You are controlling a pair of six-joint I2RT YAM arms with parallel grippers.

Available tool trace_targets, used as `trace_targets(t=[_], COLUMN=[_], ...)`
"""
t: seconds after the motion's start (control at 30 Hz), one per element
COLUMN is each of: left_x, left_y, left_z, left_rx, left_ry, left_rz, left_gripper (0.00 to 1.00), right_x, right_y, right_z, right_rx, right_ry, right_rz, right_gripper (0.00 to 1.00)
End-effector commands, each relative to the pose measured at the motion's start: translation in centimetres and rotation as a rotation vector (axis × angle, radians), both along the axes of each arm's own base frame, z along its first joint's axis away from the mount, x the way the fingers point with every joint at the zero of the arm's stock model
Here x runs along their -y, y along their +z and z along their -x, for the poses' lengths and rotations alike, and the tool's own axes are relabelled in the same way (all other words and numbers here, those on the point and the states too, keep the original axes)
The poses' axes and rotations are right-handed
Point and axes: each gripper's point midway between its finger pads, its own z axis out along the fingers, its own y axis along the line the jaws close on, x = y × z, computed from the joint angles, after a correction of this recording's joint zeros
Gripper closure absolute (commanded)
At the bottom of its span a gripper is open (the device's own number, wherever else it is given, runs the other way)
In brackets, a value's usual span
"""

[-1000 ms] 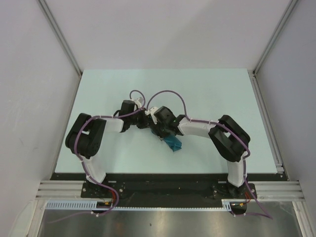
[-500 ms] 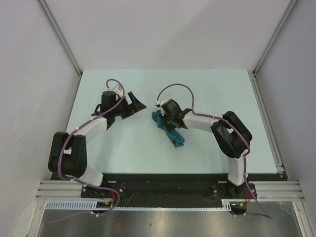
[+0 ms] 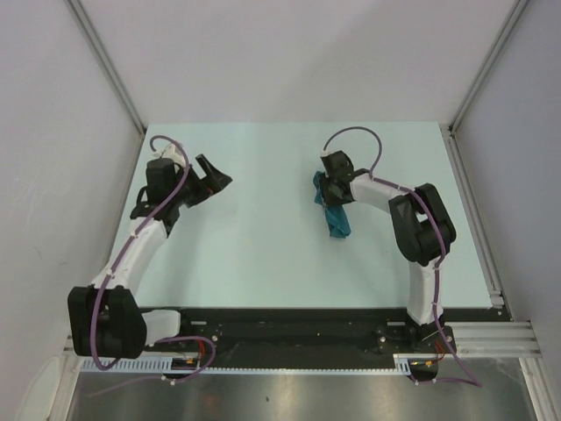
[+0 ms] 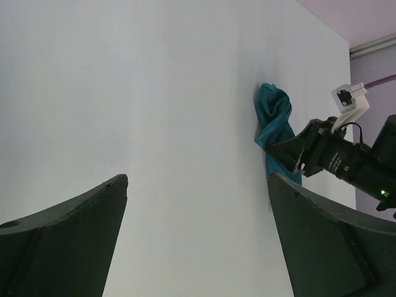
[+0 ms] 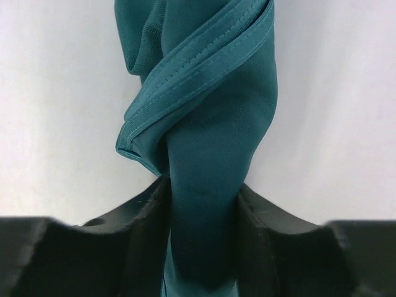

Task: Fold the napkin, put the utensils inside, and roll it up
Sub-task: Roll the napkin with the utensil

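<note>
Right of centre in the overhead frame the right gripper [image 3: 331, 195] pinched the twisted napkin [image 3: 337, 221], its length trailing down-frame from the fingers, having carried it rightward from the middle, while the left gripper [image 3: 213, 173], gaping and empty, had swung off to the upper left.

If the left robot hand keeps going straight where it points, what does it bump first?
Probably just the table: only its surface shows between the open jaws of the left gripper. The napkin, pinched by the right gripper, lies to one side of that line, though depth is unclear.
</note>
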Motion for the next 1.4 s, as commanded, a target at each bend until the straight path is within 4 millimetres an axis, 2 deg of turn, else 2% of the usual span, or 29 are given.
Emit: trace_targets(t=[0.0, 0.03, 0.13, 0.17, 0.3, 0.33, 0.43, 0.47, 0.57, 0.63, 0.67, 0.7, 0.73, 0.77, 0.8, 0.83, 0.9, 0.97, 1.0, 1.03, 1.2, 1.23, 1.37], left_x=[-0.9, -0.8, -1.0, -2.1, -3.4, -3.9, -4.9, -5.0, -5.8, -6.0, -6.1, -6.1, -6.2, -6.4, -6.5, -6.7, -7.1, -7.3, -7.4, -7.4, -6.5, -6.5, -7.3], left_y=[3.0, 3.0, 3.3, 3.5, 4.0, 4.2, 4.7, 5.0, 5.6, 6.2, 6.6, 7.3, 7.5, 7.7, 8.2, 8.2, 8.7, 8.6, 8.3, 8.3, 8.2, 8.2, 8.6], left_z=[0.6, 0.8, 1.6, 1.5, 2.2, 2.4, 2.7, 2.9, 3.5, 3.8, 3.9, 4.4, 4.5, 4.8, 5.1, 5.3, 5.7, 5.8, 5.8, 5.8, 6.1, 6.1, 6.3], left_rx=[0.058, 0.055, 0.057, 0.06, 0.074, 0.079, 0.093, 0.104, 0.136, 0.17, 0.192, 0.223, 0.235, 0.243, 0.263, 0.27, 0.295, 0.297, 0.291, 0.292, 0.331, 0.341, 0.352], left_ry=[-0.002, -0.017, -0.03, -0.005, 0.006, 0.008, 0.02, 0.016, 0.012, 0.006, -0.001, -0.005, -0.004, 0.002, 0.007, 0.018, 0.031, 0.036, 0.037, 0.04, -0.012, -0.02, 0.025], left_rz=[-0.032, -0.023, -0.027, -0.027, -0.044, -0.042, -0.048, -0.058, -0.09, -0.115, -0.142, -0.158, -0.173, -0.192, -0.209, -0.225, -0.255, -0.274, -0.277, -0.281, -0.269, -0.281, -0.312], left_gripper=[0.0, 0.0, 0.0, 0.0, 0.0, 0.0, 0.0, 0.0, 0.0, 0.0, 0.0, 0.0, 0.0, 0.0, 0.0, 0.0, 0.0, 0.0, 0.0, 0.0, 0.0, 0.0, 0.0], right_x=[2.0, 1.5, 0.0, -0.6, -2.3, -2.6, -3.8, -3.7, -2.6, -0.7, 0.3, 1.3, 3.1, 4.1, 5.1, 6.9, 8.5, 10.3, 10.7, 11.0, 12.1, 12.2, 12.5], right_y=[-0.8, -0.5, 1.3, 1.8, 5.4, 7.2, 10.3, 12.1, 15.4, 16.1, 17.5, 16.7, 17.1, 17.4, 17.1, 17.8, 17.8, 18.3, 18.9, 18.4, 18.0, 17.4, 17.5], right_z=[-0.2, -0.2, -0.4, -0.4, -0.3, -0.2, 0.6, 0.8, 1.2, 0.8, 0.8, 1.2, 0.5, 0.5, 1.5, 0.8, 1.8, 1.8, 2.1, 2.4, 3.0, 3.3, 3.7], right_rx=[-0.032, -0.032, -0.006, 0.003, 0.055, 0.088, 0.129, 0.164, 0.229, 0.25, 0.285, 0.272, 0.304, 0.324, 0.329, 0.373, 0.406, 0.458, 0.487, 0.491, 0.509, 0.502, 0.547], right_ry=[-0.046, -0.03, 0.02, 0.035, 0.087, 0.095, 0.156, 0.166, 0.157, 0.115, 0.095, 0.07, 0.024, 0.0, -0.02, -0.066, -0.103, -0.141, -0.149, -0.15, -0.164, -0.163, -0.162], right_rz=[0.071, 0.048, -0.01, -0.026, -0.111, -0.137, -0.222, -0.241, -0.284, -0.301, -0.316, -0.321, -0.329, -0.339, -0.352, -0.366, -0.382, -0.373, -0.37, -0.354, -0.306, -0.299, -0.296], right_gripper=[0.46, 0.36, 0.2, 0.18, 0.12, 0.02, 0.0, 0.0, 0.0, 0.0, 0.0, 0.0, 0.0, 0.0, 0.0, 0.0, 0.0, 0.0, 0.0, 0.0, 0.0, 0.0, 0.0])
